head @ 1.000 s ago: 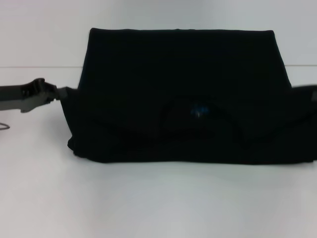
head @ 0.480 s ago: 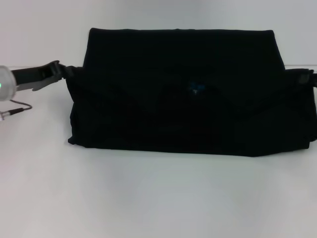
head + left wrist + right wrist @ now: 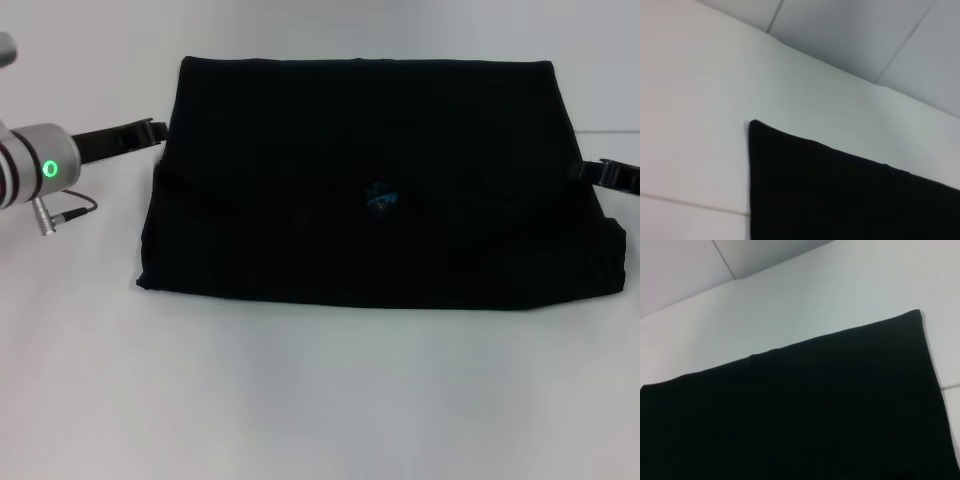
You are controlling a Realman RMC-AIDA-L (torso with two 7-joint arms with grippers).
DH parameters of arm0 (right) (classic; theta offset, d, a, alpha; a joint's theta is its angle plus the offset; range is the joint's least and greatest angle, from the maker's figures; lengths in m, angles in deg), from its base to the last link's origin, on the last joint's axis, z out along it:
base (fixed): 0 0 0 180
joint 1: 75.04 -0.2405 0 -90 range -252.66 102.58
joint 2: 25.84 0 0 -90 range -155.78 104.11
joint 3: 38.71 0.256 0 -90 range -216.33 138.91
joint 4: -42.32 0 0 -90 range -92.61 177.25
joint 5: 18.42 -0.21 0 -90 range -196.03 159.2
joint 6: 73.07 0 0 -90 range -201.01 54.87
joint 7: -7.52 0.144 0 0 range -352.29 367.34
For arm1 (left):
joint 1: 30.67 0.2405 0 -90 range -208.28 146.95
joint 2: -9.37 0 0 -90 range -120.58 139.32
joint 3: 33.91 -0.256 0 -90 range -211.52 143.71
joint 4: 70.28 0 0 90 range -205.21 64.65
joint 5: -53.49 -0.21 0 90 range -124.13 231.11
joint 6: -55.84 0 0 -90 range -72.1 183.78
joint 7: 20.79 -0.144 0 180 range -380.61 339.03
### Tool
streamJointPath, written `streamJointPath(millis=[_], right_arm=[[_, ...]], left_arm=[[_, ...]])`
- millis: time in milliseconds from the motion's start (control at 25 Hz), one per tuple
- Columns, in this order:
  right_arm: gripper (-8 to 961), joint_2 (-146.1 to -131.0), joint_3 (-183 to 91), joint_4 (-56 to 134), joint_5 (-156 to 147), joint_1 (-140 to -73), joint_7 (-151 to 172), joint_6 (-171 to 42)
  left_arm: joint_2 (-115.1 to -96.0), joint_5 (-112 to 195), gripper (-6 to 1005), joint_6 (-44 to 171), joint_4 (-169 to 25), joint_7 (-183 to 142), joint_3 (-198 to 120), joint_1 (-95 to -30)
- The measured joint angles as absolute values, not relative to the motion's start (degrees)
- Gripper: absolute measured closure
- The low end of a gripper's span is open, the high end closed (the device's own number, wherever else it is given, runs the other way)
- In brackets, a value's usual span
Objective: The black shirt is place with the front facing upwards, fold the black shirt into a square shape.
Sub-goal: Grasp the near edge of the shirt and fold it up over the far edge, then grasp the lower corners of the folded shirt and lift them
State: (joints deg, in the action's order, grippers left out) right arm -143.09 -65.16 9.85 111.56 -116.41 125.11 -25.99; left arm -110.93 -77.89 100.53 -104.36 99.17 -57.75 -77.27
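The black shirt (image 3: 370,180) lies folded on the white table (image 3: 320,400) as a wide dark band, its far edge straight and level toward 12 o'clock, its near edge running across the middle of the head view with a slight sag toward the 4 o'clock corner. A small blue neck label (image 3: 381,197) shows near its centre. The side edges slant outward from far to near, so the shape is broader than a square. At 9 o'clock the left gripper (image 3: 150,131) reaches in from the side and meets the shirt's upper left edge; whether its jaws are clenched on cloth cannot be told. At 3 o'clock the right gripper (image 3: 600,172) hovers over the shirt's right edge, and its jaws cannot be judged either. Bare table spreads wide toward 6 o'clock, with narrower strips beyond both sides. The left wrist view shows one sharp shirt corner (image 3: 753,123) lying flat on the table.
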Motion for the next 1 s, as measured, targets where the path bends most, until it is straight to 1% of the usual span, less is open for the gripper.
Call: streamJointPath(millis=[80,200,280,320,400,520,600,680,720,800,920,1000], right_arm=[[737,-143.12,-65.2,9.9,109.8,-115.8,123.5,-25.8],[617,-143.03,-64.9,9.9,105.7,-114.5,120.5,-24.1],[537,-142.72,-64.8,9.8,103.2,-113.6,119.2,-22.5],[497,-142.49,-64.8,9.6,101.9,-113.0,118.8,-21.4],[447,-141.89,-64.7,9.3,99.4,-111.6,117.1,-18.1],[371,-140.53,-64.8,9.2,96.5,-109.4,110.2,-8.7],[321,-139.88,-65.2,9.3,96.7,-108.3,104.9,-1.9],[270,-139.66,-65.7,9.5,98.0,-107.4,99.0,4.6],[245,-139.74,-65.9,9.5,98.7,-107.1,96.7,6.8],[241,-140.54,-66.0,9.6,100.1,-106.3,91.9,10.2],[236,-142.38,-66.0,9.7,100.8,-105.3,86.8,12.1],[233,-143.38,-66.1,9.8,101.2,-105.1,85.3,12.1]], left_arm=[[-111.19,-77.9,932,99.9,-104.2,98.3,-57.9,-77.5],[-111.32,-77.9,864,99.3,-104.1,98.9,-57.9,-77.8],[-110.92,-77.9,818,99.9,-104.0,100.2,-58.0,-77.7],[-110.47,-77.9,772,101.1,-104.0,101.4,-58.0,-77.4],[-108.95,-77.9,680,105.0,-104.0,103.7,-58.0,-76.8],[-105.07,-78.3,542,116.1,-102.5,107.4,-58.1,-75.6],[-102.16,-78.5,449,122.3,-100.4,109.0,-58.7,-74.7],[-99.68,-78.6,356,126.8,-98.2,109.7,-59.9,-73.3],[-99.15,-78.6,324,127.8,-97.9,109.8,-60.4,-72.7],[-98.59,-78.6,259,129.4,-98.0,109.7,-62.0,-71.1],[-98.97,-78.6,163,129.4,-99.1,109.5,-64.3,-69.1],[-99.43,-78.6,164,128.3,-99.2,109.2,-65.2,-68.6]])
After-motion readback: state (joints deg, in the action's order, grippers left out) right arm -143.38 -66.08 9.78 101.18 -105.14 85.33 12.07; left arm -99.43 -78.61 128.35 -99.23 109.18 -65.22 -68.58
